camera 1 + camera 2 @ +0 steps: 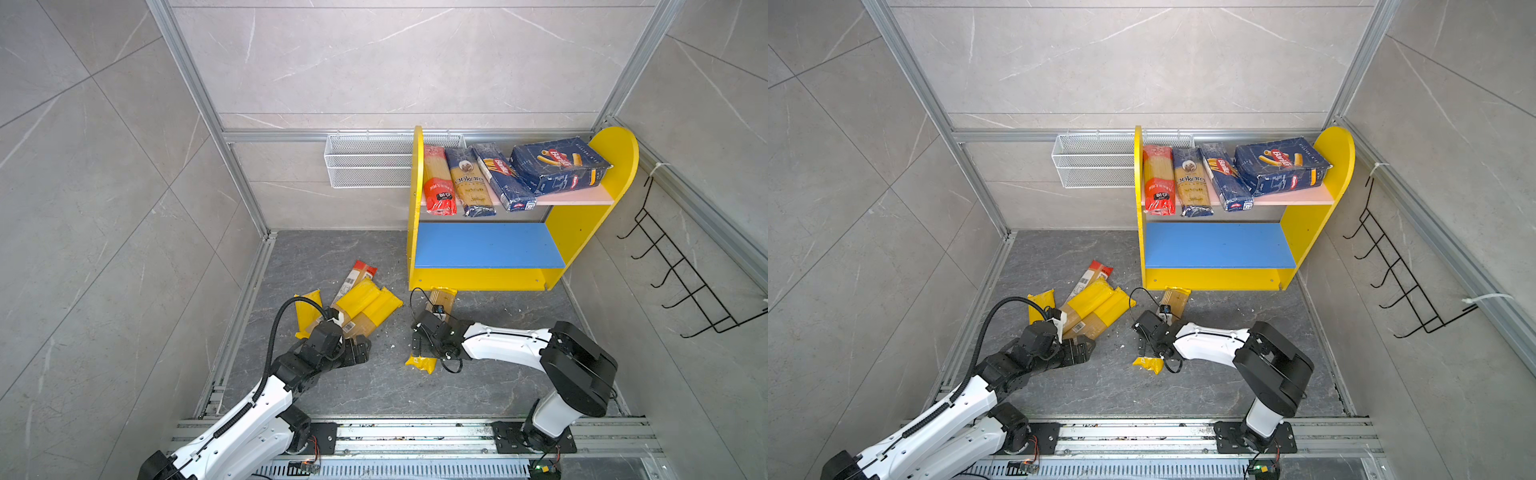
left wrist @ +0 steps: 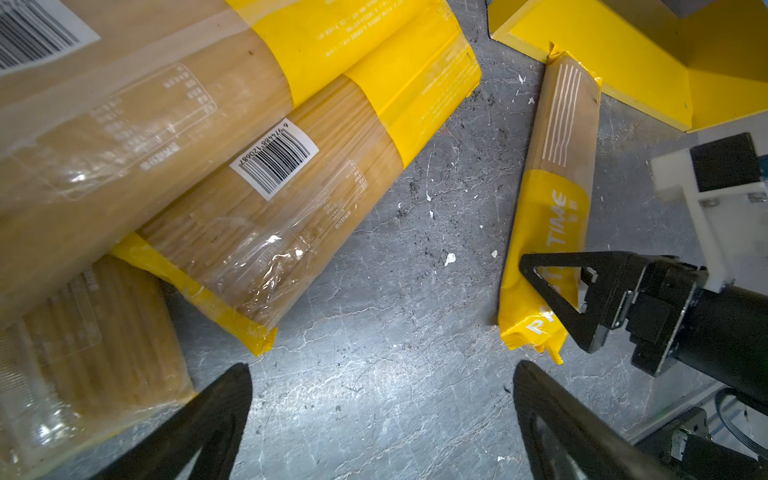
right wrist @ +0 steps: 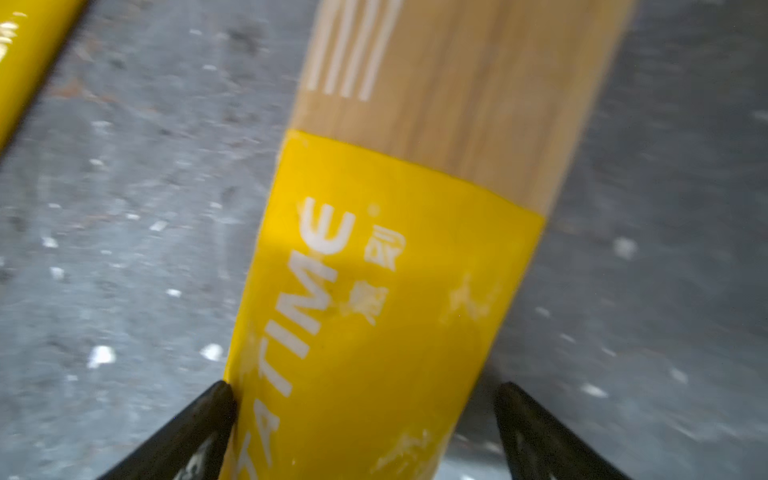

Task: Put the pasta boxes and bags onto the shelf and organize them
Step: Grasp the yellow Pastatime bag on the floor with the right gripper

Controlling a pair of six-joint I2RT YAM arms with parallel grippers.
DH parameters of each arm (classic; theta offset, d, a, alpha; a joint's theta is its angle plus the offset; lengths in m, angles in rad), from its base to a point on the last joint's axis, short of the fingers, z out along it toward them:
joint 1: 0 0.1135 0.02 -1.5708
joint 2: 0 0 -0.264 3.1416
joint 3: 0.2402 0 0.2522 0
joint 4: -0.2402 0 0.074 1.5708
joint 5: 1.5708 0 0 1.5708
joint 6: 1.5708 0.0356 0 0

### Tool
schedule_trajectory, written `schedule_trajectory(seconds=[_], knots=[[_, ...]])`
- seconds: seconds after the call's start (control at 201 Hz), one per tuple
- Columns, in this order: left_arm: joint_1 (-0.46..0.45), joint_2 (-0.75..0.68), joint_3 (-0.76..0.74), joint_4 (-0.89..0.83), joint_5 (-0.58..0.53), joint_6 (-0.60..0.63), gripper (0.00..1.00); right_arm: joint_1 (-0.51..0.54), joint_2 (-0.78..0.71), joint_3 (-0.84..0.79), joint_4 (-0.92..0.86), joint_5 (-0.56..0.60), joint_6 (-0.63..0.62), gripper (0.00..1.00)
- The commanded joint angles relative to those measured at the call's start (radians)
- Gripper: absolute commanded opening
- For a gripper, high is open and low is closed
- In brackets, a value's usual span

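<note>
The shelf (image 1: 486, 249) stands at the back right. Its pink upper board (image 1: 582, 198) carries a red-ended bag (image 1: 438, 183), the ankara bag (image 1: 469, 183), the narrow pasta box (image 1: 503, 176) and the wide pasta box (image 1: 559, 164); the blue board is bare. On the floor lies the PASTATIME bag (image 3: 374, 311). My right gripper (image 3: 363, 388) is open astride its yellow end, one finger touching its side. Left of it is a pile of yellow bags (image 1: 365, 303) over a red-ended bag (image 1: 357, 274). My left gripper (image 2: 382, 368) hangs open over bare floor beside the pile.
A white wire basket (image 1: 365, 166) hangs on the back wall left of the shelf. A black wire hook rack (image 1: 681, 270) is on the right wall. The far end of the PASTATIME bag (image 1: 442, 297) touches the shelf's yellow base. White crumbs dot the floor.
</note>
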Motion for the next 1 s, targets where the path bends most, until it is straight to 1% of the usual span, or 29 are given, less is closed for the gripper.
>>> schedule_trajectory(seconds=[0.0,0.239,0.349,0.443,0.548,0.727,0.831,0.991], knots=[[-0.005,-0.014,-0.003,0.025,-0.002,0.000,1.00,-0.011,-0.061,-0.034,-0.117,0.078,0.019,0.99],[-0.009,-0.024,-0.005,0.025,0.001,0.006,1.00,-0.008,-0.133,-0.043,-0.062,0.091,-0.034,0.99],[-0.010,-0.021,-0.004,0.024,0.000,0.006,1.00,-0.007,-0.114,-0.045,-0.027,0.126,-0.048,0.99],[-0.011,-0.008,0.001,0.028,0.003,0.008,1.00,0.001,-0.093,-0.072,0.051,0.135,-0.057,0.99],[-0.015,0.005,0.012,0.023,0.006,0.009,1.00,0.015,-0.046,-0.081,0.088,0.152,-0.050,0.99],[-0.033,-0.008,0.028,-0.017,-0.007,0.003,1.00,0.072,0.053,-0.088,0.142,0.180,-0.041,0.99],[-0.051,-0.031,0.037,-0.054,-0.027,-0.007,1.00,0.105,0.123,-0.110,0.182,0.192,-0.025,0.99],[-0.088,-0.073,0.053,-0.108,-0.076,-0.028,1.00,0.150,0.222,-0.159,0.215,0.222,0.032,0.98]])
